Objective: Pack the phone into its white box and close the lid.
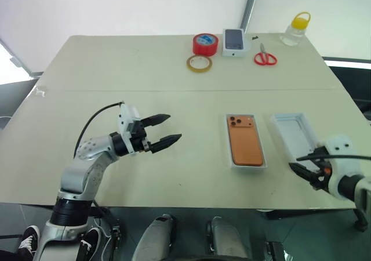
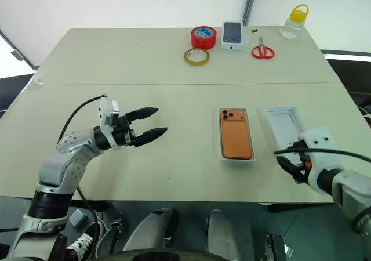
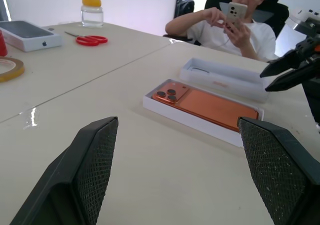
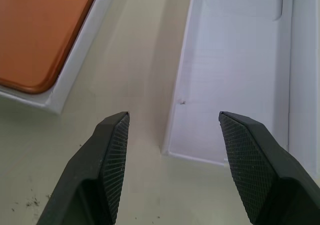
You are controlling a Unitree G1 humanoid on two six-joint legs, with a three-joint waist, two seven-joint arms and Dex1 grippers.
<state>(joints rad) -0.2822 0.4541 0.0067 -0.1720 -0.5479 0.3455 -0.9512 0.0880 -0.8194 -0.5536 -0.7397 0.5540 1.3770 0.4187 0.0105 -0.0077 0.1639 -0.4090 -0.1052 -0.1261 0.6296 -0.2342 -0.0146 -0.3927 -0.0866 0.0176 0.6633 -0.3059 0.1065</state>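
The orange phone (image 1: 246,141) lies camera side up inside the shallow white box (image 1: 228,156) at the table's right middle. Just right of it lies the lid (image 1: 295,134), a second white tray, hollow side up. My left gripper (image 1: 174,127) hovers open and empty over the table's left middle, pointing toward the phone (image 3: 207,105). Over the front edge, my right gripper (image 4: 173,115) is open and empty just short of the lid's near left corner (image 4: 172,145). One corner of the phone (image 4: 40,40) and the box wall (image 4: 75,70) also appear in the right wrist view.
At the table's far edge stand a red tape roll (image 1: 205,43), a tan tape ring (image 1: 199,63), a white box with a phone picture (image 1: 234,42), red scissors (image 1: 265,58) and a yellow-lidded jar (image 1: 297,29). A seated person (image 3: 230,20) faces the table.
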